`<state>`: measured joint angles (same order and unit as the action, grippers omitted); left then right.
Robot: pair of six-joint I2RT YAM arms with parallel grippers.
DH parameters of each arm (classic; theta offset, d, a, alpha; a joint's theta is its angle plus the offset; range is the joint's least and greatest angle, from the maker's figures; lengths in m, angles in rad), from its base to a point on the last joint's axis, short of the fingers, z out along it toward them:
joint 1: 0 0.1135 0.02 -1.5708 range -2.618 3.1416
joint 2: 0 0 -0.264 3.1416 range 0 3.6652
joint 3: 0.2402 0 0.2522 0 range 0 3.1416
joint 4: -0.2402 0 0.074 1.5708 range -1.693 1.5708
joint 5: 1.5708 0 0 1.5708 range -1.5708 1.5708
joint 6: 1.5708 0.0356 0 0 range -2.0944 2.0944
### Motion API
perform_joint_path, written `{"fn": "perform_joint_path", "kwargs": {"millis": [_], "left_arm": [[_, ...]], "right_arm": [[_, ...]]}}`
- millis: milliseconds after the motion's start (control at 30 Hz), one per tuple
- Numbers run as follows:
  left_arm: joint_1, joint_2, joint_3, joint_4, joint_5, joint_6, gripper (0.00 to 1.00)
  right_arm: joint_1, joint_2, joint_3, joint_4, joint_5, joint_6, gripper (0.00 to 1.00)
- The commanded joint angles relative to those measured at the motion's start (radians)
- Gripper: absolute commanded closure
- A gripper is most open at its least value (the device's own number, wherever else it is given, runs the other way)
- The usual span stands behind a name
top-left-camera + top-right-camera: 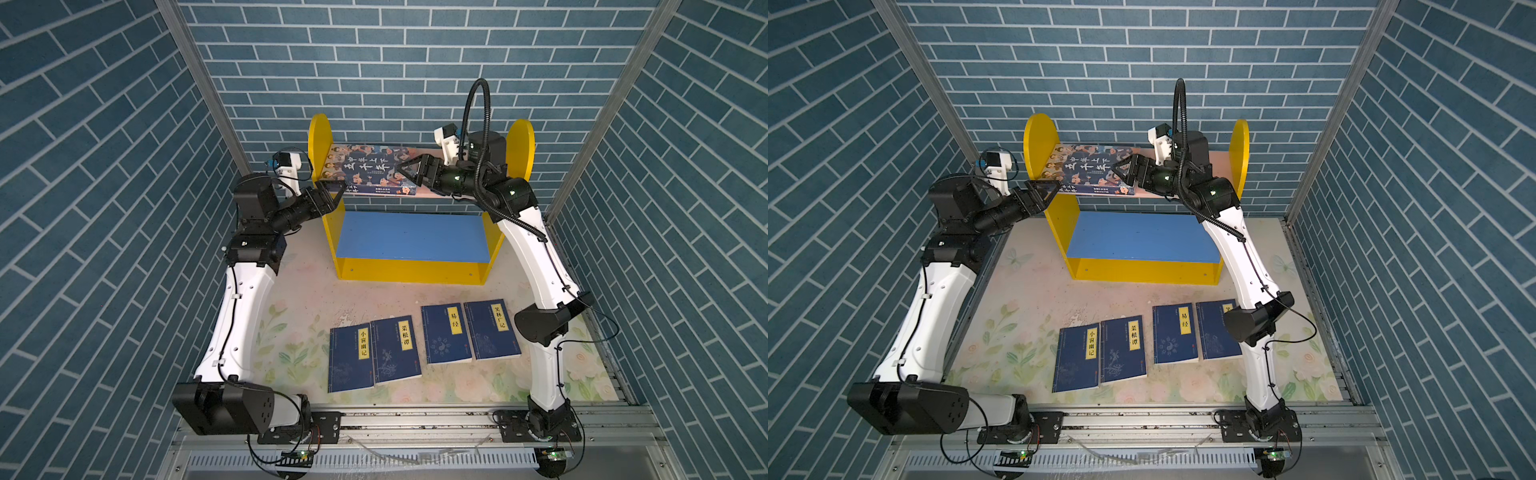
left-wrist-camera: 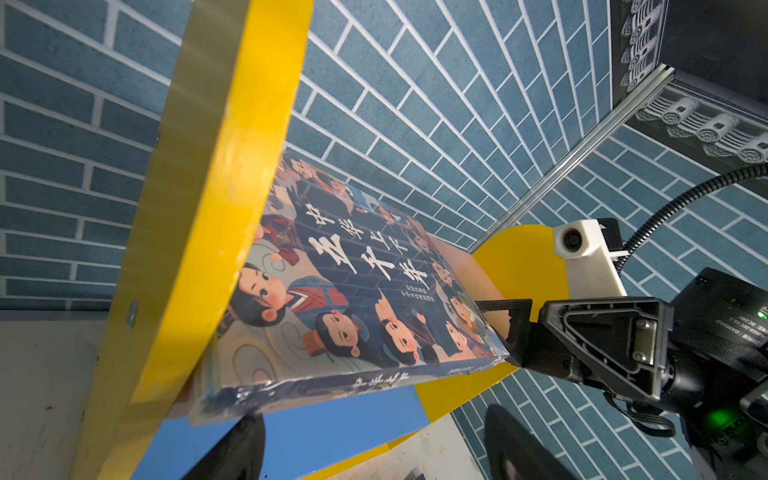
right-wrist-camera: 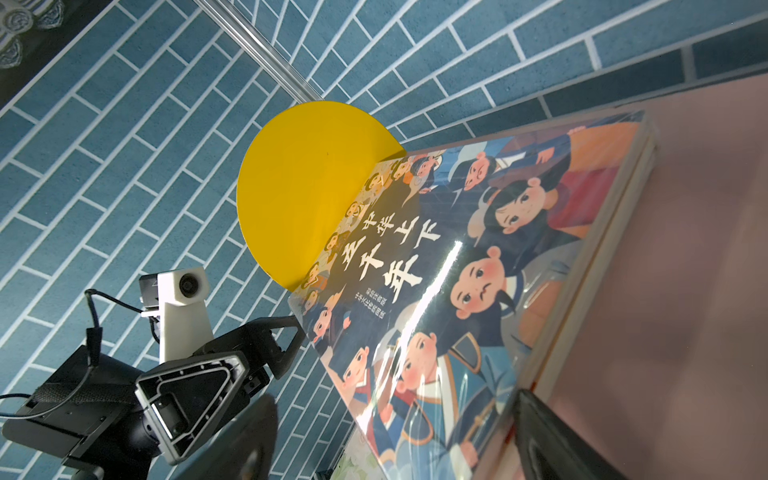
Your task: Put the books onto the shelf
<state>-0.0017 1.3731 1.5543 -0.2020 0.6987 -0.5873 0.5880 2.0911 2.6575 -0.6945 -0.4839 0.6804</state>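
In both top views the left end effector (image 1: 337,192) stands open at the front left corner of the cartoon-face book (image 1: 368,168). The right end effector (image 1: 402,169), also spread wide, sits at that book's right edge. The book lies flat on the pink upper board (image 3: 685,249) of the shelf (image 1: 319,137), against its left side. Four navy books (image 1: 397,349) lie flat on the counter (image 1: 299,291) in front of the shelf.
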Motion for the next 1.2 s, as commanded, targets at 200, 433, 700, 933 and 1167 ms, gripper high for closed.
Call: {"fn": "perform_joint_path", "kwargs": {"millis": [200,433,700,933,1167], "left_arm": [[0.006,-0.001,0.016,0.045,0.002,-0.028,0.16],[0.006,-0.032,-0.009,0.047,0.016,-0.04,0.16],[0.006,-0.027,-0.014,0.067,0.028,-0.043,0.16],[0.006,-0.044,-0.023,0.067,0.037,-0.044,0.16],[0.006,-0.077,-0.033,0.034,0.039,-0.024,0.16]], "right_arm": [[-0.001,0.019,0.024,0.043,-0.022,-0.005,0.11],[-0.002,0.039,0.033,0.07,-0.031,0.013,0.11],[-0.005,0.059,0.038,0.118,-0.055,0.039,0.11],[-0.012,0.01,0.041,0.098,0.008,-0.032,0.11],[-0.021,-0.128,-0.022,0.011,0.084,-0.171,0.13]]}}
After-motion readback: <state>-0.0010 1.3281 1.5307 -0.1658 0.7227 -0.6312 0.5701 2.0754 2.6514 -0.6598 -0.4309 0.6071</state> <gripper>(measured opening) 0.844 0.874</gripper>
